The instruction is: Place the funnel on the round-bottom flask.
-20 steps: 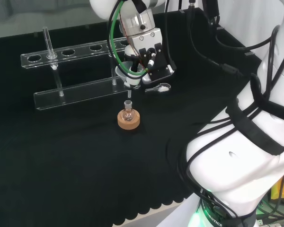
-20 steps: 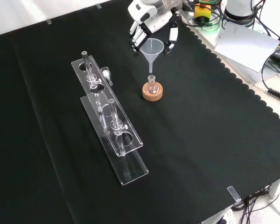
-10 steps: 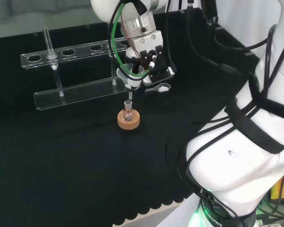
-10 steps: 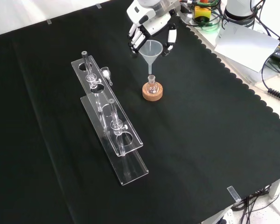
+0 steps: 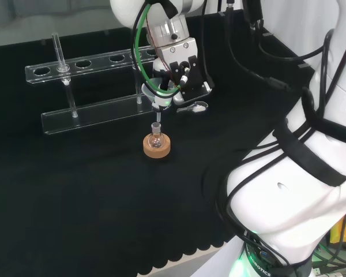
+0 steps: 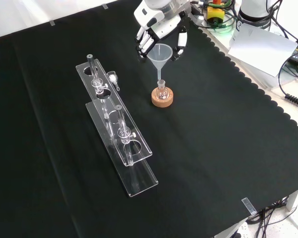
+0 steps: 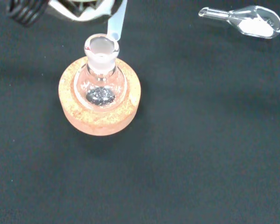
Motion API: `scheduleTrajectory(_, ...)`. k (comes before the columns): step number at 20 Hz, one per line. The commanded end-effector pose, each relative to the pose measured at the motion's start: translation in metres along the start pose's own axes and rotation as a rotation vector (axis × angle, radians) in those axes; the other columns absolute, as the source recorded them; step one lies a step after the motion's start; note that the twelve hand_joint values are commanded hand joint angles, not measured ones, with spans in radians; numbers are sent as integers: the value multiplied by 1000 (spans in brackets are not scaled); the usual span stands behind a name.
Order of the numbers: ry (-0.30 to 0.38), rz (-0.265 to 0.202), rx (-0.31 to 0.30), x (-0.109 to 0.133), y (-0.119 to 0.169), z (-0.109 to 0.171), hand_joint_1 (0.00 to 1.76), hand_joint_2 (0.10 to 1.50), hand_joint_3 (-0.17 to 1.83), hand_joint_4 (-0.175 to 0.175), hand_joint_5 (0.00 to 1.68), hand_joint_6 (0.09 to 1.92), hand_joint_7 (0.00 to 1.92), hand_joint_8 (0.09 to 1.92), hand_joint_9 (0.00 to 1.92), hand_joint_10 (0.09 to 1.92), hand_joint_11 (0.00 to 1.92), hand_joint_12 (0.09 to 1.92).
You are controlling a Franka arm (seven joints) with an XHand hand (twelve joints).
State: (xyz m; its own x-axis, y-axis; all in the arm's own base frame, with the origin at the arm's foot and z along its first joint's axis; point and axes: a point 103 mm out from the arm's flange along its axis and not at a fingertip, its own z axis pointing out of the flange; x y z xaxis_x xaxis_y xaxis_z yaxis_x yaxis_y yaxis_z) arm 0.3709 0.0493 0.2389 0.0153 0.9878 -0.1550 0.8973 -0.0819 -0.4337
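The hand [image 6: 159,30] pinches the funnel [image 6: 160,53] by its wide cone, fingers curled around the rim, which leaves the stem hanging free and pointing down. The stem tip hovers just above the open neck of the round-bottom flask [image 6: 162,89]; the wrist view puts it at the mouth's edge, not yet inside. The flask sits upright in its cork ring [image 6: 162,98] near the counter's [image 6: 213,148] middle, so it cannot roll.

Franka arm, glossy white links, bundled black cables.
Hand [image 6: 159,30]: black and white fingers; green cable looped at wrist; green light at base.
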Motion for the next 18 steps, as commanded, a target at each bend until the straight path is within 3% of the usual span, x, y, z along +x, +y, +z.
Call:
scheduleTrajectory(1, 13, -3, 6, -4, 3, 4, 915, 807, 740, -19, 616, 823, 454, 651, 914, 443, 555, 1311)
scheduleTrajectory(18, 27, -22, 17, -1, 16, 15, 914, 807, 740, -20, 617, 824, 452, 655, 910, 447, 553, 1312)
